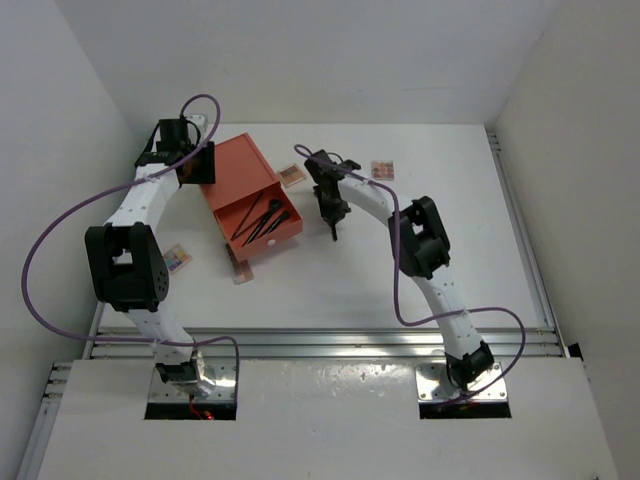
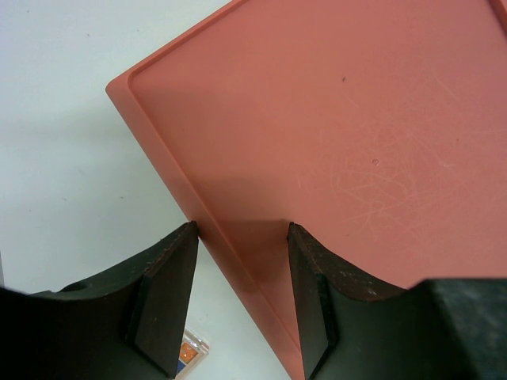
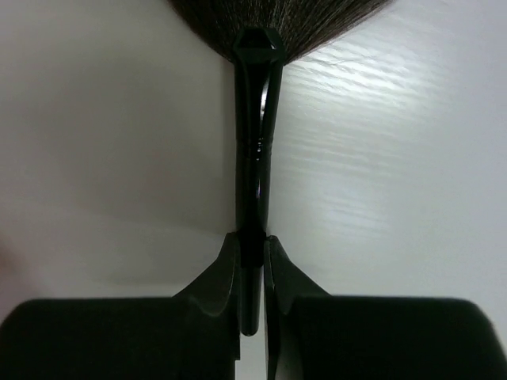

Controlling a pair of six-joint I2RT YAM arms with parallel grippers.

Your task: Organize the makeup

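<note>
Though slim — fan brush (image 3: pixel 255 142) between jaws

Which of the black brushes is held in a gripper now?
The fan-headed brush, clamped by the right gripper; the other brushes lie in the orange drawer.

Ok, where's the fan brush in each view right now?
Top external: fan brush centre, held in the right arm's jaws, right of the orange drawer box.
Left wrist: not in it.
Right wrist: fan brush centre, handle pinched in the jaws, bristles at top edge.
Shared landmark: the white table.
</note>
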